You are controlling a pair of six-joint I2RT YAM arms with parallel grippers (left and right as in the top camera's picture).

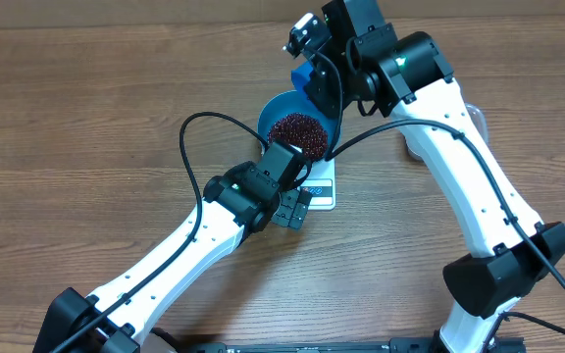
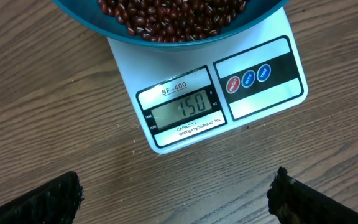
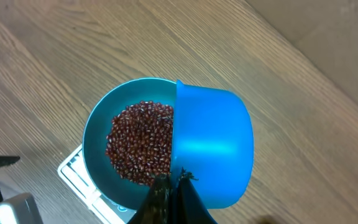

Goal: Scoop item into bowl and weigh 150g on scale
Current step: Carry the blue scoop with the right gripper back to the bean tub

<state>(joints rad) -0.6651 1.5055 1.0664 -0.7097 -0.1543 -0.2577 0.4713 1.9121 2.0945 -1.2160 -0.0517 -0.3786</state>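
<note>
The deep blue bowl (image 1: 273, 106) stands on the white scale (image 1: 324, 194) and holds a heap of dark red-brown beans (image 1: 297, 132). In the left wrist view the scale's display (image 2: 180, 107) reads 150, under the bowl (image 2: 92, 22) and beans (image 2: 173, 15). My right gripper (image 3: 171, 180) is shut on the edge of a small blue scoop (image 3: 213, 143), tipped on its side over the bowl's right rim (image 3: 98, 130). My left gripper (image 2: 176, 196) hangs open over bare wood just in front of the scale, its fingers (image 2: 48, 199) far apart with nothing between them.
A pale container (image 1: 475, 116) shows partly behind the right arm. A black cable (image 1: 186, 147) loops over the table left of the bowl. A cardboard wall (image 1: 116, 10) runs along the back edge.
</note>
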